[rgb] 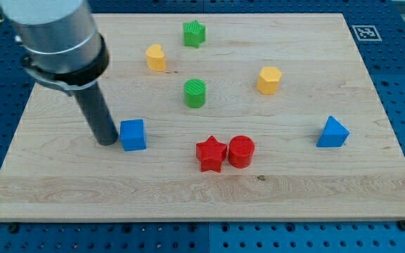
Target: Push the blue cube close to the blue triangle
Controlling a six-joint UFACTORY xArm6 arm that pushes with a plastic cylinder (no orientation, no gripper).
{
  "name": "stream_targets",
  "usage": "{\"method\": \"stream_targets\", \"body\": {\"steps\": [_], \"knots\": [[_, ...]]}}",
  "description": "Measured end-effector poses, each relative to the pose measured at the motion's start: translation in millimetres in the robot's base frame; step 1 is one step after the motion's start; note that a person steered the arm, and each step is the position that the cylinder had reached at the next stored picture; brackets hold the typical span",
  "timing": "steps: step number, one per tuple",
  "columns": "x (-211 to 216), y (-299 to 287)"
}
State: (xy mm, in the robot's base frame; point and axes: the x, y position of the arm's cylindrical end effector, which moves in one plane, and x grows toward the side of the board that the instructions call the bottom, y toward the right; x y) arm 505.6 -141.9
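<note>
The blue cube (133, 134) sits on the wooden board (62, 190) at the view's left of centre. The blue triangle (332, 132) sits far to the view's right, at about the same height in the view. My tip (107, 142) rests on the board just to the left of the blue cube, touching or almost touching its left side. The dark rod rises from it toward the view's top left.
A red star (211, 154) and a red cylinder (242, 151) lie side by side between the cube and the triangle, slightly lower. A green cylinder (195, 93), a green star (195, 33), a yellow heart-like block (156, 57) and a yellow hexagon (268, 80) lie higher up.
</note>
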Motion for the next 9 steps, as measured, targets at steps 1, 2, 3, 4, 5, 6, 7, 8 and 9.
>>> {"method": "stream_targets", "body": {"steps": [1, 2, 3, 4, 5, 6, 7, 8, 9], "knots": [[0.0, 27.8], [0.0, 51.5], [0.0, 76.3], [0.0, 104.9], [0.0, 136.2], [0.0, 168.9], [0.0, 201.0], [0.0, 234.3], [0.0, 265.5]]}}
